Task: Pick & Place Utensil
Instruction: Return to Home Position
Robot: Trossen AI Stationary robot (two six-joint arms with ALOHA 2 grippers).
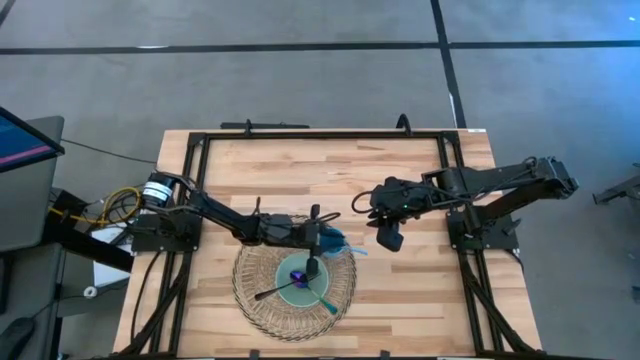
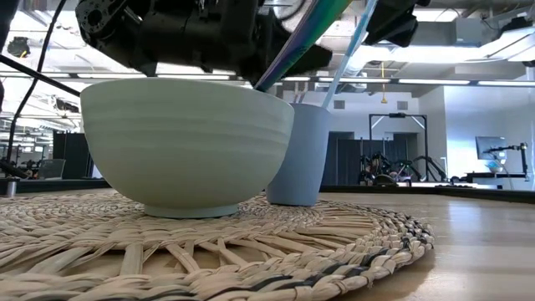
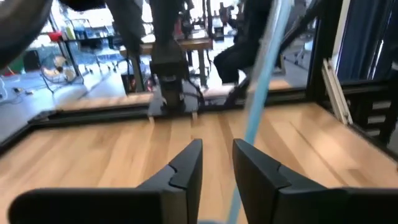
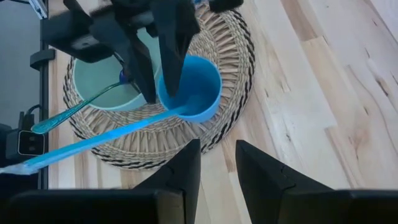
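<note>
A blue cup [image 4: 193, 87] stands on a woven mat [image 4: 230, 37] beside a pale green bowl [image 4: 99, 87]. A long blue utensil [image 4: 106, 137] stands with one end in the cup and leans out over the rim; it also shows in the low view [image 2: 347, 50]. A green spoon [image 4: 74, 112] rests in the bowl. My left gripper [image 3: 217, 168] is open just above the cup, and the blue utensil's handle [image 3: 261, 87] passes through the gap between its fingers. My right gripper [image 4: 217, 162] is open and empty, above the table to the right of the mat. My left gripper comes at the cup from the table's left, fingers almost level on either side of the blue utensil's handle [image 3: 239, 180]. The handle runs close along one finger [image 3: 261, 177]. I cannot tell whether it touches that finger.
The mat [image 1: 255, 290] lies at the table's near middle, with the bowl [image 1: 298, 285] on it and the cup [image 1: 330, 240] at its far edge. Bare wood [image 1: 420, 300] lies to the right. A black frame [image 1: 320, 135] runs around the table.
</note>
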